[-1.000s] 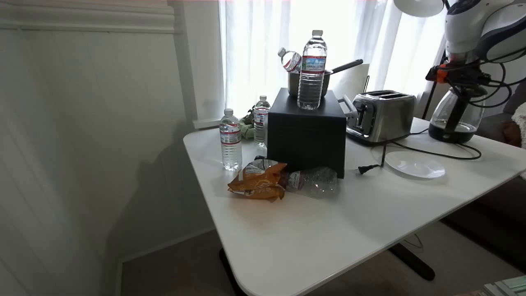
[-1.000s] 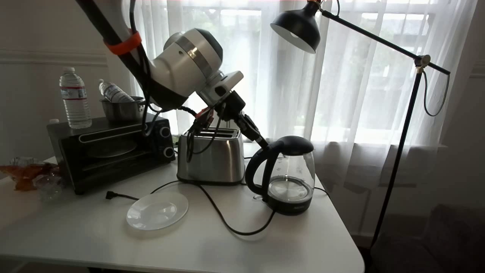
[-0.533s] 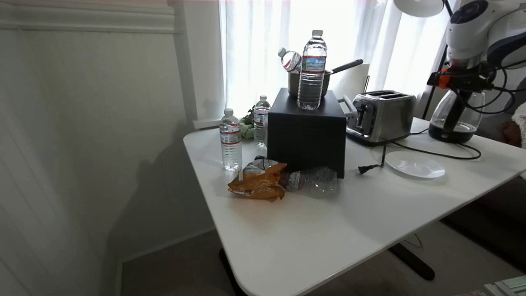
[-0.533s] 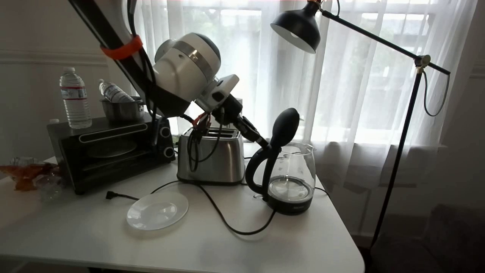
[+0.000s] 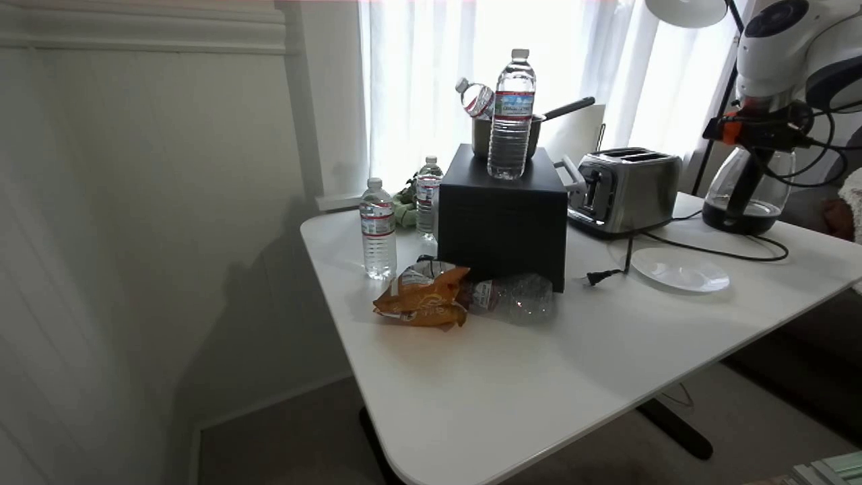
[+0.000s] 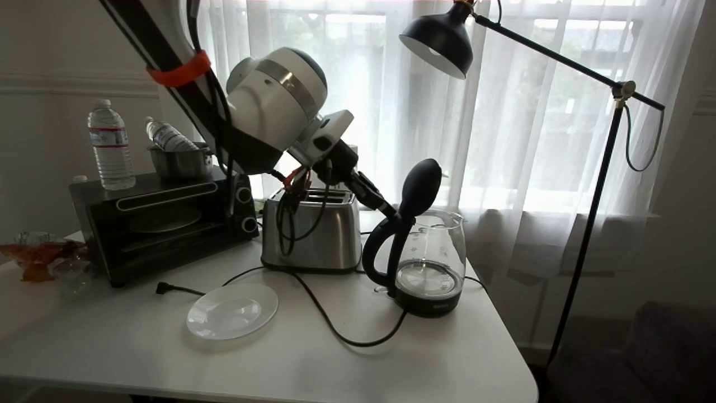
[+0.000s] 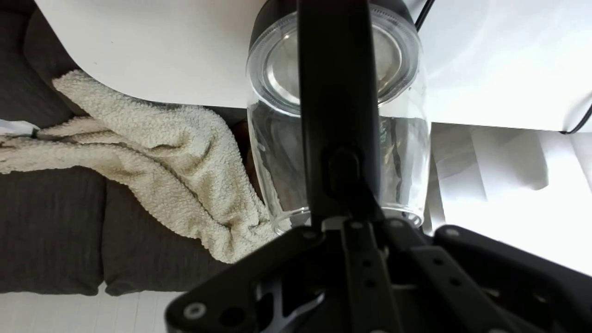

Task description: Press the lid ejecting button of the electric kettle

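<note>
The electric kettle (image 6: 429,252) stands upright on the table, with a clear glass body and a black base. Its round black lid (image 6: 421,187) stands swung up above the top of the black handle (image 6: 371,260). The kettle base also shows in an exterior view (image 5: 741,221). My gripper (image 6: 393,214) points down at the top of the handle, behind the raised lid, and appears to touch it. In the wrist view the gripper (image 7: 358,206) looks shut with nothing held. The handle (image 7: 337,92) runs up from it. The button is hidden or too dark to make out.
A silver toaster (image 6: 313,235) stands close beside the kettle, under the arm. A black toaster oven (image 6: 162,224) carries a pot (image 6: 182,163) and bottles. A white plate (image 6: 232,311) and a black cord (image 6: 358,343) lie in front. A lamp (image 6: 442,42) hangs above.
The kettle's lid was closed one second ago and swung up by half a second ago. My gripper and wrist have tilted slightly. The kettle has stayed in place.
</note>
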Controlling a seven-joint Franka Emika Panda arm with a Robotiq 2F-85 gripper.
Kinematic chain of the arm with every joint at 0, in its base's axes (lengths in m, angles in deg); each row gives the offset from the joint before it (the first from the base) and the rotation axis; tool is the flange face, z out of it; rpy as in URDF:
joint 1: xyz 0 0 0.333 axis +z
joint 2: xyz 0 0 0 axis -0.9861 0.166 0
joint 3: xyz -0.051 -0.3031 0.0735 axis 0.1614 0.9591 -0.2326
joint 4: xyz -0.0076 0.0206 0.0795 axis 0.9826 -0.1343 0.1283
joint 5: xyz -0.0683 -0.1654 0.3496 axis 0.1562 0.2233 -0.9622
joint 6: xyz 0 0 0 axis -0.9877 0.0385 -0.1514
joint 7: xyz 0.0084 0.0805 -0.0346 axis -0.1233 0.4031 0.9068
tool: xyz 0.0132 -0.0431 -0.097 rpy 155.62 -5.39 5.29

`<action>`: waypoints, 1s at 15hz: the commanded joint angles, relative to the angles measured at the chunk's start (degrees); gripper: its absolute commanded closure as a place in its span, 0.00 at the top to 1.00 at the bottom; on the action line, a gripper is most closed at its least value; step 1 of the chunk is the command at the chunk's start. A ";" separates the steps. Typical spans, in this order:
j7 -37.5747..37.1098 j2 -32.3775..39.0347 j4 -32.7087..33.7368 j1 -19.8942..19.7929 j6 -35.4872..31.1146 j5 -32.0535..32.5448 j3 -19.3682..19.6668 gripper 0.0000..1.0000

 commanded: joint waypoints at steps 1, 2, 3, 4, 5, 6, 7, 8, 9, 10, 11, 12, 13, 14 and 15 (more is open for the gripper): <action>7.70 -1.04 -0.10 -1.59 -0.39 -7.80 0.72 0.03; 10.82 -2.05 0.21 -1.59 0.55 -10.94 0.70 0.04; 13.91 -3.00 0.59 -1.57 1.83 -14.08 0.67 0.04; 16.34 -3.76 1.27 -1.57 3.60 -16.49 0.71 0.03; 18.45 -4.67 2.00 -1.57 4.93 -18.60 0.78 0.04; 20.08 -5.37 2.91 -1.58 6.36 -20.15 0.80 0.03; 22.89 -6.31 3.75 -1.59 7.47 -22.94 0.74 0.05; 26.23 -7.25 4.65 -1.49 8.48 -26.46 0.66 0.09; 29.03 -7.98 5.58 -1.39 8.92 -29.55 0.61 0.14; 33.33 -8.86 6.62 -1.12 10.11 -34.16 0.44 0.35; 36.66 -9.48 7.56 -1.03 10.64 -37.64 0.38 0.40; 40.94 -10.18 8.60 -0.94 11.17 -42.18 0.35 0.48; 45.31 -10.71 9.52 -0.20 11.49 -46.88 1.01 0.55; 50.12 -11.17 10.31 -0.66 11.70 -50.85 0.52 0.61; 54.55 -11.57 10.82 -0.42 11.27 -55.69 0.63 0.69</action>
